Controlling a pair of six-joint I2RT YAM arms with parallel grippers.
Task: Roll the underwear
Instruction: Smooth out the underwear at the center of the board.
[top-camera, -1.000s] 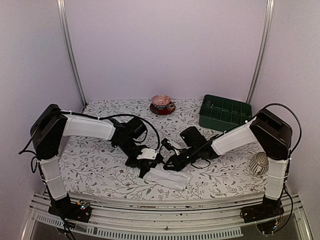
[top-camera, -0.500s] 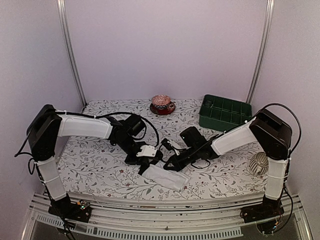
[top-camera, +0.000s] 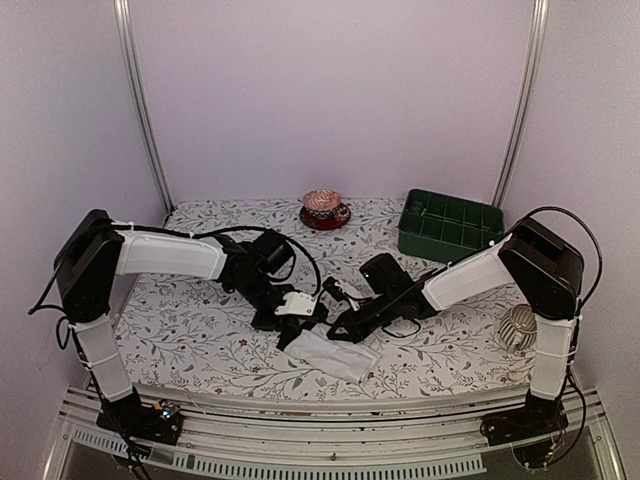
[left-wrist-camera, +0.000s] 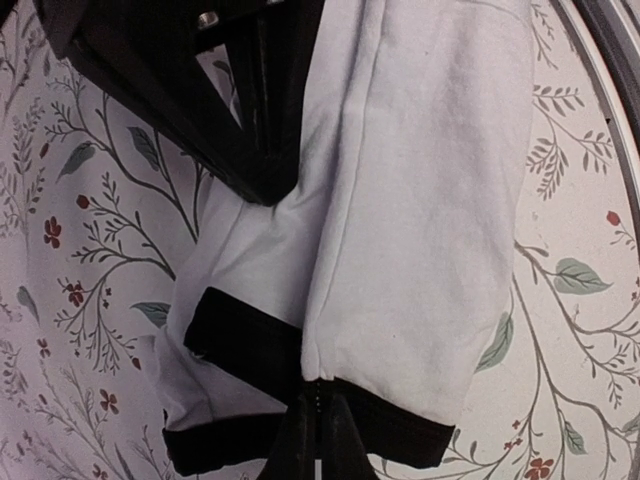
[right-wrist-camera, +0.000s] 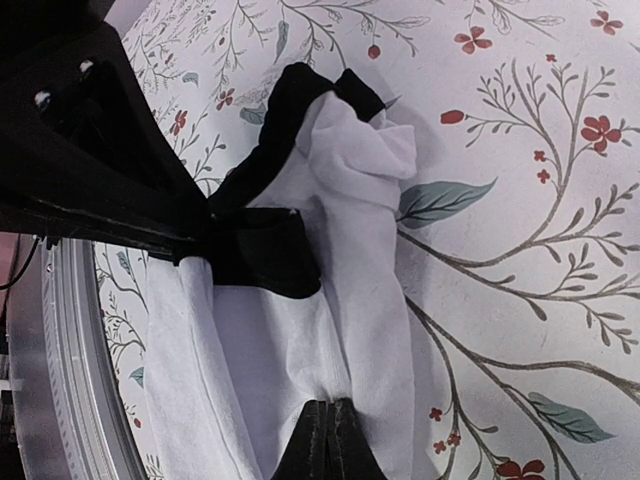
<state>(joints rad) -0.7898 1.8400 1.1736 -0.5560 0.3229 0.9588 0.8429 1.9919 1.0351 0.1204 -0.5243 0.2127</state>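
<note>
A tabletop with a white cloth printed with leafy twigs and small red flowers forms the surface (top-camera: 190, 335), and two robot arms reach in from its near corners to meet over the middle. Between them, close to the near edge, lies the white underwear (top-camera: 336, 356), folded into a long, loosely rolled strip running slantwise, its black trim showing at one end. The left gripper (left-wrist-camera: 316, 405) has its two fingers drawn tight together, pinching the cloth right at the black trim of the hem. The right gripper (right-wrist-camera: 330, 415) is likewise narrowed to a pinch, nipping a fold of the white fabric; from its wrist camera the garment bunches up ahead of it, with a black band curling round the far end. The two grippers sit just beside one another, each one's dark body filling a corner of the other's view. At the far side of the surface stands a pinkish bowl on a dark saucer (top-camera: 323, 208), and to its right a green tray with compartments (top-camera: 450, 228). A pale ribbed ball (top-camera: 516, 328) rests near the right arm's upright
</note>
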